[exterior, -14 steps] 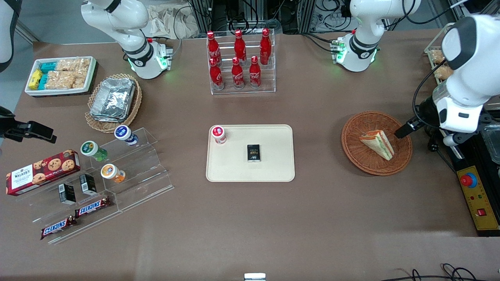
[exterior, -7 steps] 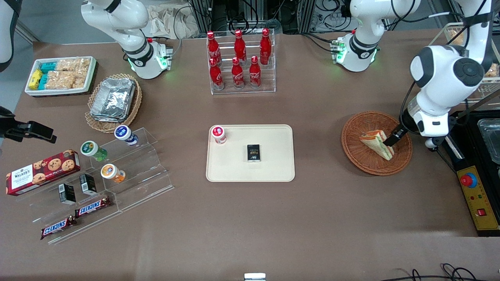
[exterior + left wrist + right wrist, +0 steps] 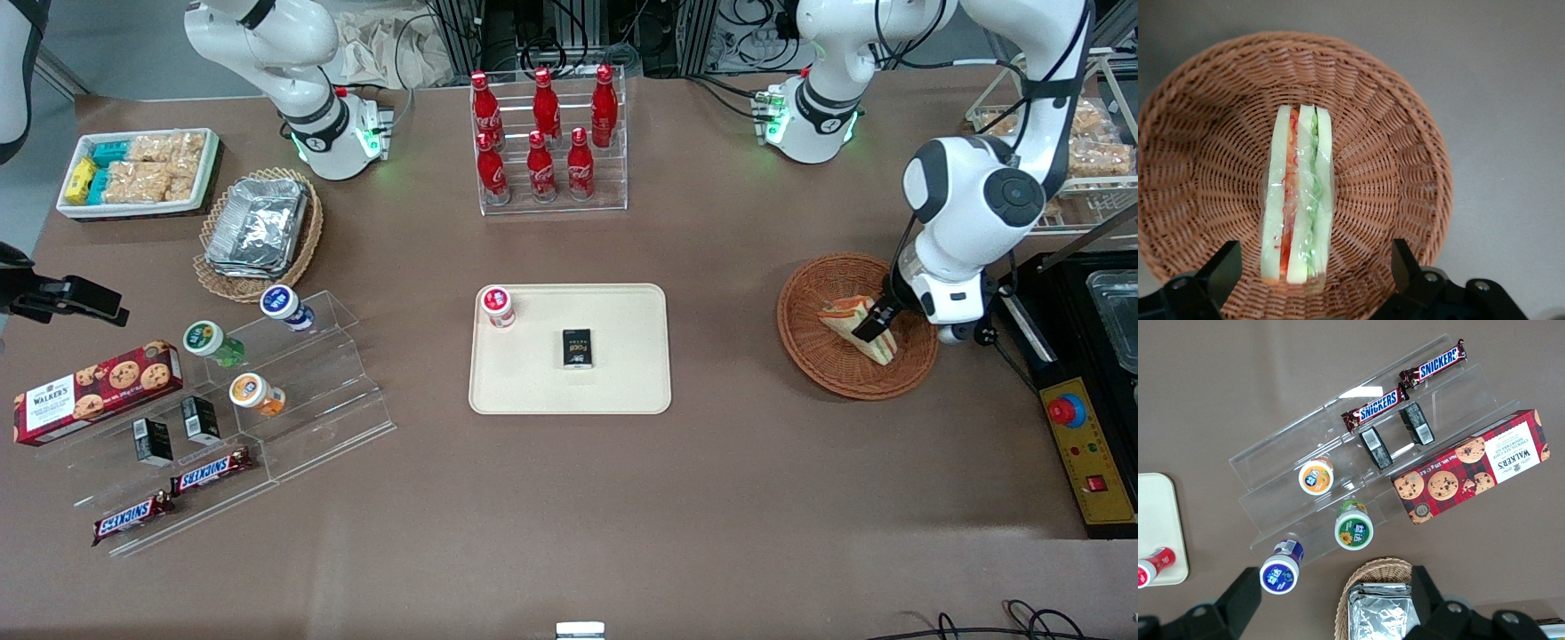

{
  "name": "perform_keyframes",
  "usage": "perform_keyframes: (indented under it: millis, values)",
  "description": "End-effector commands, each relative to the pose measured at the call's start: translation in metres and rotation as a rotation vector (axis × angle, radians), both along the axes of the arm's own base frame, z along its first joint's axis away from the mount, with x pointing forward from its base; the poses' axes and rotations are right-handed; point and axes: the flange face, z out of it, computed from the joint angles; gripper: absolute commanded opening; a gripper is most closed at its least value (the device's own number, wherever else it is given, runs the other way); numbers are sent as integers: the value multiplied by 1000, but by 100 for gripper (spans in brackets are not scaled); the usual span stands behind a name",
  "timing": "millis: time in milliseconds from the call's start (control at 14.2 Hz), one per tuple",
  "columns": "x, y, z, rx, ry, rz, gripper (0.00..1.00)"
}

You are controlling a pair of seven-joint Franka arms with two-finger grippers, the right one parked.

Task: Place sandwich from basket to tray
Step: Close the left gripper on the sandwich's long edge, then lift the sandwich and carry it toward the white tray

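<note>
Sandwich (image 3: 855, 327) sits in the basket (image 3: 822, 364), on edge, filling layers facing up at my wrist cam (image 3: 1298, 200). Basket (image 3: 1405, 167) is on the bench (image 3: 569, 498) toward the working arm's end. Gripper (image 3: 873, 322) is right over the sandwich, fingers (image 3: 1221, 270) spread wide, one on each side of the wedge, not touching it from what I see. Tray (image 3: 622, 391) is mid-bench, well apart from the basket, carrying a red-capped bottle (image 3: 498, 306) at one corner and a small black box (image 3: 578, 348) near the middle. Cola rack (image 3: 547, 142) stands farther from the front cam than the tray.
</note>
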Motion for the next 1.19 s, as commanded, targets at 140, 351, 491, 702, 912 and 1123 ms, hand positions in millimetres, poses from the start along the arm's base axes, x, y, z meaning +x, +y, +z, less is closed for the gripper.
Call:
perform_keyframes:
  millis: [140,351,491,702,912,1123]
  values:
    - [-14,2,-34,3,-31,33,100]
    - [-15,2,-50,2,-23,29,83]
    - [-14,4,-48,2,-28,32,0]
    - [-11,2,-43,2,-40,28,0]
    - [-9,-1,-16,7,-41,7,0]
    - [9,-9,45,15,1,-47,0]
